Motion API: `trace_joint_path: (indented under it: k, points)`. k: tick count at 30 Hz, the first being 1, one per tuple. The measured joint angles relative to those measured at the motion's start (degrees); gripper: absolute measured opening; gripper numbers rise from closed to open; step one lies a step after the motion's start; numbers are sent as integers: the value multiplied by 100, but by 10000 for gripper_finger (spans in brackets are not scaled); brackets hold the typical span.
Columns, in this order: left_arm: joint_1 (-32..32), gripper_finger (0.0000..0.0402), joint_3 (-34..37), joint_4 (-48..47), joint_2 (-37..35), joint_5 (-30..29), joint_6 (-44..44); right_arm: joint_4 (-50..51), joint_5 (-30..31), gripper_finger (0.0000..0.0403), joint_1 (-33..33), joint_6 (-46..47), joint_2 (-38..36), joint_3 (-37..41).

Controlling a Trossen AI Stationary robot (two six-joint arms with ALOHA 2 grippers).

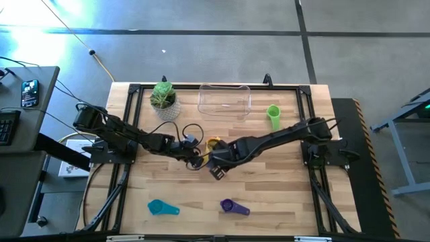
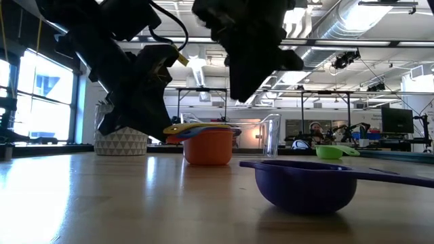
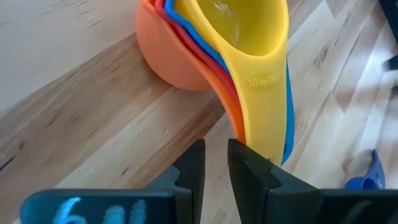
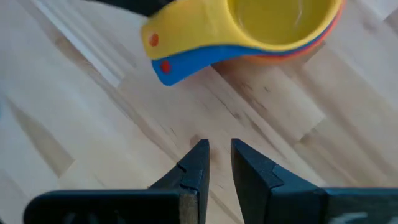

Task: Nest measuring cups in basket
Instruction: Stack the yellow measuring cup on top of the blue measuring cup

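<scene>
Purple cup up front, stack of four mid-table, both grippers over it

Purple cup sits closest in the low view, on the table's near edge, handle out to one side; from above it lies well right of the teal cup, both far from everything else. Mid-table stands a nested stack: orange cup at the bottom, then red, blue, and the yellow cup on top, handles fanned together. It rests on the wooden table, not in the basket. Left gripper is right at the stack's handles, fingers nearly together with only a thin gap, tips just short of the yellow handle, clamped on nothing. Right gripper hangs above bare wood just beside the stack, fingers likewise close together, a narrow slit between them, holding nothing. From above, both arms meet at table centre, left arm reaching in from the left side, right arm from the right. Clear basket stands empty at the far edge, well apart from the stack. Green cup lies just right of the basket. White pot with plant stands left of the basket
</scene>
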State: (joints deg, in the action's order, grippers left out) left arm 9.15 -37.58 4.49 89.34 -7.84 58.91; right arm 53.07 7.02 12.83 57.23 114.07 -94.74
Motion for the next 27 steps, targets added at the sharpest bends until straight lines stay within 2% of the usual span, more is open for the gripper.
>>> trace_joint_path:
  k: [4,8,12,27]
  points:
    - [-2,60,0,-2,0,7,-178,-238,-206,58,22,126,106,0]
    - [-2,60,0,-7,0,65,-313,-903,-429,58,47,128,56,0]
    - [-2,60,0,-9,0,227,-420,-1113,-339,58,47,94,-207,-2]
    - [-2,60,0,-9,0,273,-555,874,1368,58,36,-60,-1795,-2]
